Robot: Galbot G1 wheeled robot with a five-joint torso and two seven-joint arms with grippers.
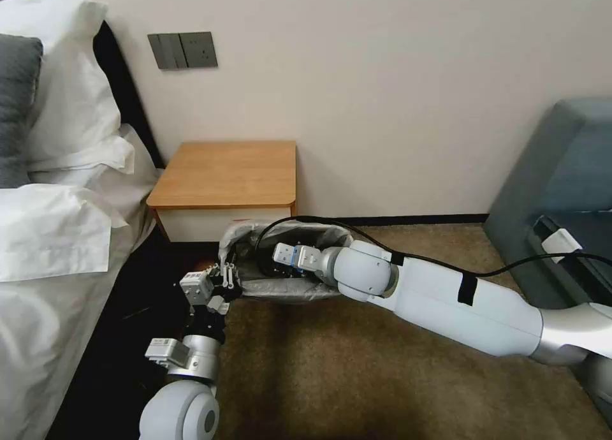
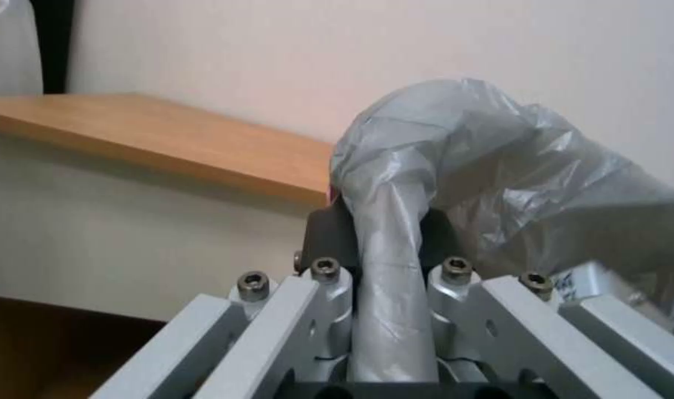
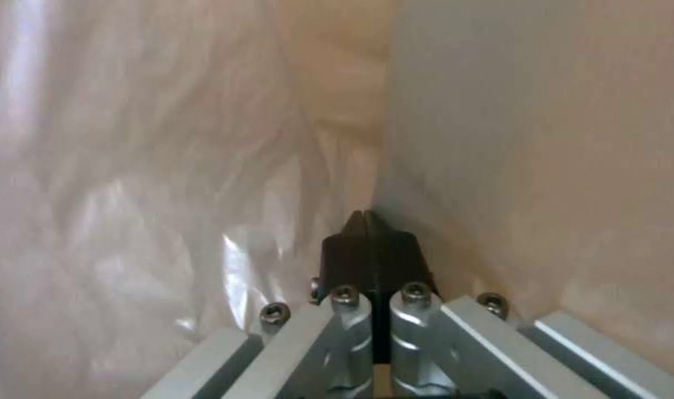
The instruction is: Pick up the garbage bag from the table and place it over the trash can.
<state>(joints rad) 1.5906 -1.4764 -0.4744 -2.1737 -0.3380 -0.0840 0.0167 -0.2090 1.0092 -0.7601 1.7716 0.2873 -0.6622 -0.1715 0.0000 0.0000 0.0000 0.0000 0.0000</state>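
The grey garbage bag (image 1: 290,290) lies spread over the rim of the trash can, which is held up off the carpet just in front of the table (image 1: 226,172); the film hides the can itself. My left gripper (image 1: 227,279) is at the can's near left corner, shut on the rim through the garbage bag (image 2: 387,260). In the left wrist view that gripper (image 2: 385,224) has film ballooning beyond it. My right arm reaches down into the bag's mouth. There my right gripper (image 3: 367,221) is shut with pale film all around it and nothing visible between its fingers.
A bed with white linen (image 1: 51,236) borders the left side. A grey-blue armchair (image 1: 561,185) stands at the right. The wall rises right behind the table. Open brown carpet (image 1: 357,389) lies in front of the can.
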